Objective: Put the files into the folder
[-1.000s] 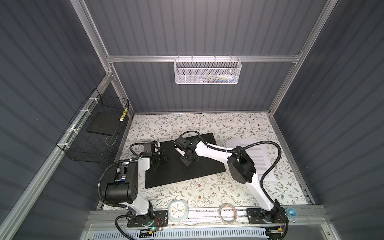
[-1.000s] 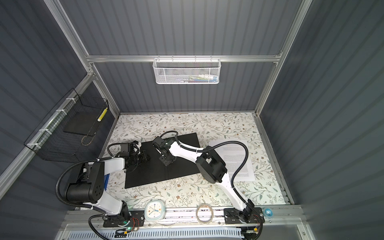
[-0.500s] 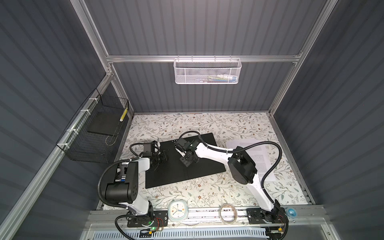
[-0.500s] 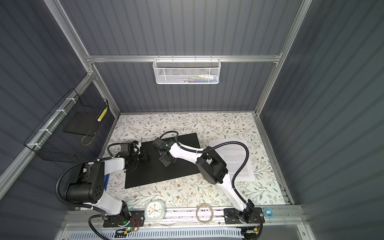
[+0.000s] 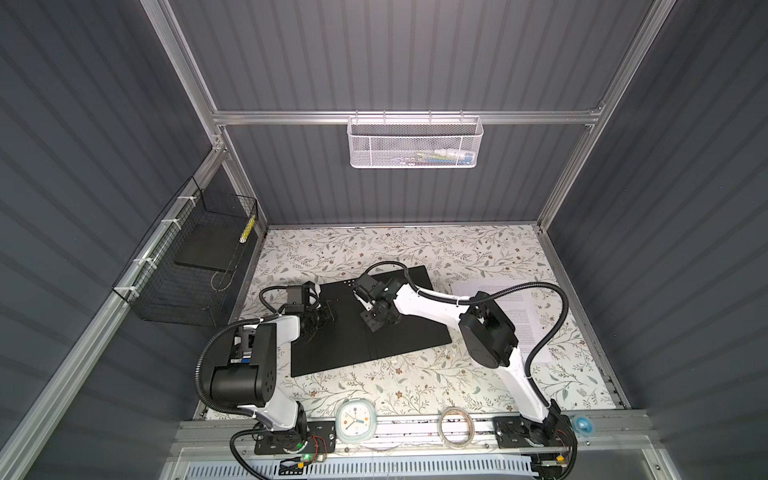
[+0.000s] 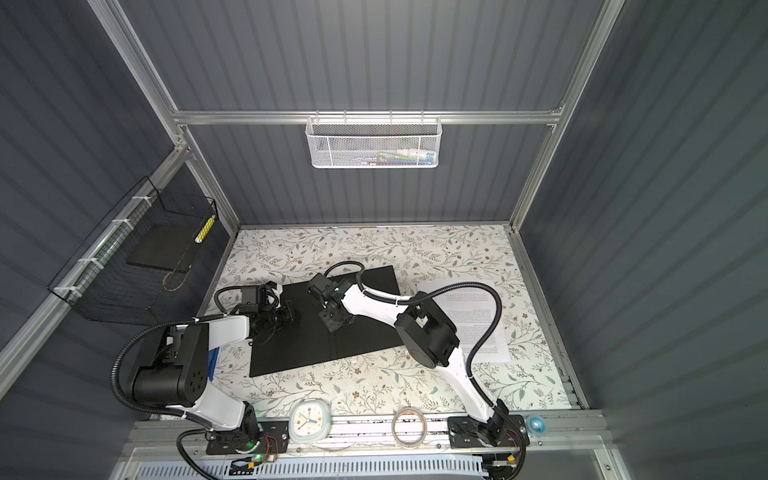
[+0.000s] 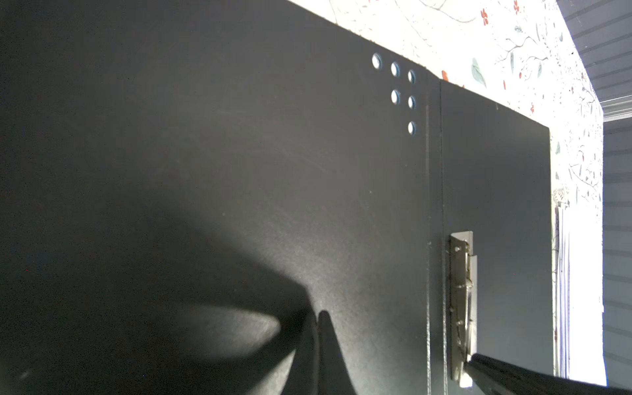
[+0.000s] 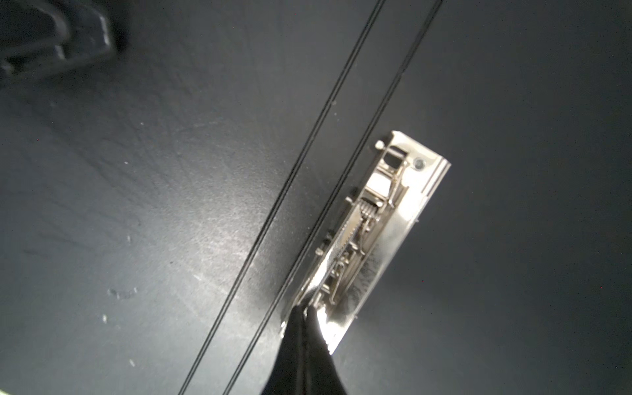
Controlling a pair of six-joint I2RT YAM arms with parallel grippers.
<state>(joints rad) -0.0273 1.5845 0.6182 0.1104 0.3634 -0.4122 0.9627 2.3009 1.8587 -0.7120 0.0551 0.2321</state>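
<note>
Your 2 grippers are closed and empty: the left gripper [image 7: 319,317] rests on the open folder [image 7: 239,154], the right gripper [image 8: 303,312] touches its metal clip [image 8: 383,219].

folder [image 5: 332,349]: black inside | files [image 5: 530,322]: white, black text | tabletop [image 5: 415,386]: floral

The worktop [image 5: 374,249] shows a pale print of leafy sprigs and small flowers in both top views. Two things lie flat on it. The folder [image 5: 332,353] is opened out, black inner faces up, left of the middle and skewed. The files [image 5: 528,322] are a white printed stack just to its right – whether they touch cannot be told.
</note>
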